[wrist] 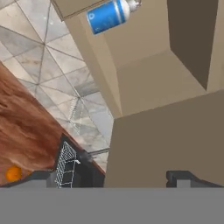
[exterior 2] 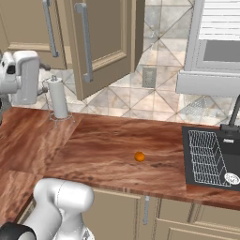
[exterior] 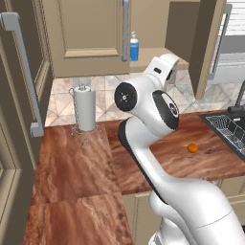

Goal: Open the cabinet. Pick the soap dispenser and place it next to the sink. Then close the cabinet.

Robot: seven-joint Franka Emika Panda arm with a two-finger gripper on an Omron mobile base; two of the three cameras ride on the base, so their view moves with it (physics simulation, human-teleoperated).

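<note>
White paper towel roll on wire stand (exterior: 86, 111) upright on brown wood-grain counter (exterior: 76, 167), left. Beige panelled wall cabinet (exterior: 91, 33) right door swung open; small blue cylindrical soap dispenser with white pump (exterior: 134, 47) upright on shelf inside. Two-finger gripper (wrist: 109, 177) jaws wide, empty, below shelf. Small orange ball (exterior: 192, 148) on counter. Dark recessed sink with wire rack (exterior: 228, 130) far right.

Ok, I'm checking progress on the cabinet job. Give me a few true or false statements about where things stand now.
1. One cabinet door stands open. True.
2. The soap dispenser sits beside the sink. False: it stands inside the cabinet.
3. The tool holds the dispenser. False: its jaws are open and empty.
4. An orange ball lies on the counter. True.
5. The paper towel roll lies toppled. False: it is upright on its stand.
</note>
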